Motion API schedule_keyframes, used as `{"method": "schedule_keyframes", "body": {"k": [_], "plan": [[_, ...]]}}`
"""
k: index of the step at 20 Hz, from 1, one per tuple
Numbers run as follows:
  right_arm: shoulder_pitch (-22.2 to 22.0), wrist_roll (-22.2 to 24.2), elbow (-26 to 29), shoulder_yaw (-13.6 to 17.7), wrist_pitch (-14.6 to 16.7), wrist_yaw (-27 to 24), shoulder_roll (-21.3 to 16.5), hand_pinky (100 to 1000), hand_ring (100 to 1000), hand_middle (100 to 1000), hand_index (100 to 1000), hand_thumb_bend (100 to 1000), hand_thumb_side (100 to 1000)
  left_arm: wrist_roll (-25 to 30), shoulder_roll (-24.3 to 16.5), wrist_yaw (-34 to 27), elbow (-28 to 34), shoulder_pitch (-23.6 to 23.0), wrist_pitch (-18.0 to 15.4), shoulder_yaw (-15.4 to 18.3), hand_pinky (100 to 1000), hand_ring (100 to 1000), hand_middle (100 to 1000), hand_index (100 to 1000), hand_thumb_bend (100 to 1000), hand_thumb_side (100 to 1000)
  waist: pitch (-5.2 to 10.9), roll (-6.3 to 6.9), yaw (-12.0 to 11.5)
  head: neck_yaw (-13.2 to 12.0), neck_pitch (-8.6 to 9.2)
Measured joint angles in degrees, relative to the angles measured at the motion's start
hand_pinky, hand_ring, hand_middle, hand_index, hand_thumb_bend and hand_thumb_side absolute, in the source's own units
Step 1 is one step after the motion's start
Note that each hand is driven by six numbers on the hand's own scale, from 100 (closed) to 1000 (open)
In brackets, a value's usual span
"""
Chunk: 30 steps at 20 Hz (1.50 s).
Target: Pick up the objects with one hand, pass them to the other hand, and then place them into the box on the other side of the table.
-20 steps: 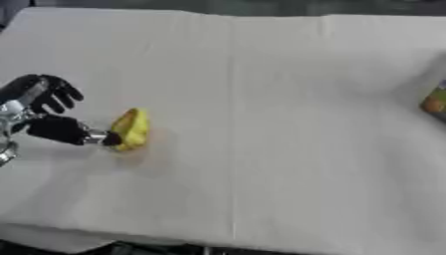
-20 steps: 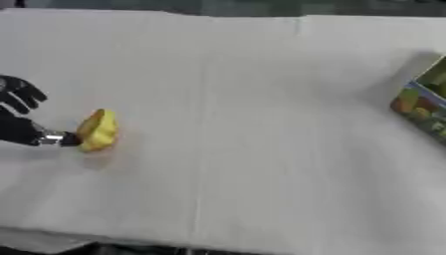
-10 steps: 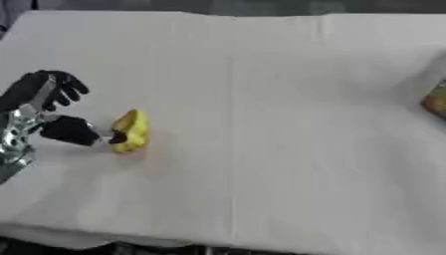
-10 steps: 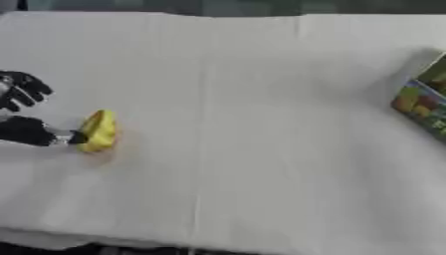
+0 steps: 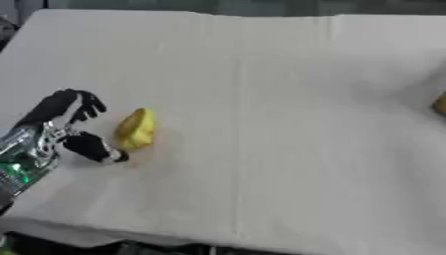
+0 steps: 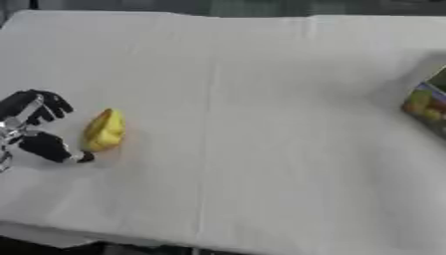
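Observation:
A yellow, lumpy fruit-shaped object [image 5: 136, 129] lies on the white tablecloth at the left. My left hand [image 5: 73, 127] is just to its left, fingers curved above and thumb [image 5: 94, 148] reaching low toward the object's near end; it is open and the object lies on the cloth just beyond thumb and fingers, not gripped. A colourful box [image 6: 425, 107] shows at the right edge of the table, partly cut off. My right hand is in no view.
The white tablecloth [image 5: 287, 109] covers the whole table, with a crease running down the middle. The near table edge [image 5: 174, 234] runs along the bottom.
The left hand has moved slightly closer to the yellow object, and its thumb tip has come off it. The view has shifted a little too.

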<state>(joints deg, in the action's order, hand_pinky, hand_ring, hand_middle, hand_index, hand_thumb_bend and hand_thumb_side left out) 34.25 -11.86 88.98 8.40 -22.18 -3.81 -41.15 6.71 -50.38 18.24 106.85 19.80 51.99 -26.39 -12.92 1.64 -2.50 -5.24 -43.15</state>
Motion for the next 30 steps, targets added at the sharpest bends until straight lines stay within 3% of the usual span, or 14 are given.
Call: {"method": "schedule_keyframes", "body": {"k": [6, 17, 30], "plan": [[-0.01, -0.09, -0.03, -0.14, -0.21, 0.00, 0.00, 812, 961, 758, 946, 100, 503, -0.66, 1.91, 0.39, -1.41, 1.28, -0.02, -0.30, 707, 683, 602, 737, 827, 198, 0.00, 0.00, -0.01, 0.00, 0.00], [-0.99, -0.15, -0.21, -0.32, -0.47, -0.55, 0.03, 810, 959, 766, 942, 100, 525, -5.58, 7.29, -1.25, -7.02, 5.56, -0.05, -2.86, 701, 679, 595, 665, 752, 201, 0.00, 0.00, 0.25, -0.09, 0.00], [-1.03, -0.49, -0.19, -0.32, -0.78, -0.78, 0.02, 810, 960, 768, 941, 100, 560, -4.30, 7.44, -1.25, -7.87, 5.71, -0.05, -3.81, 673, 641, 554, 533, 317, 108, 0.00, 0.00, 0.19, -0.21, -0.01]]}}
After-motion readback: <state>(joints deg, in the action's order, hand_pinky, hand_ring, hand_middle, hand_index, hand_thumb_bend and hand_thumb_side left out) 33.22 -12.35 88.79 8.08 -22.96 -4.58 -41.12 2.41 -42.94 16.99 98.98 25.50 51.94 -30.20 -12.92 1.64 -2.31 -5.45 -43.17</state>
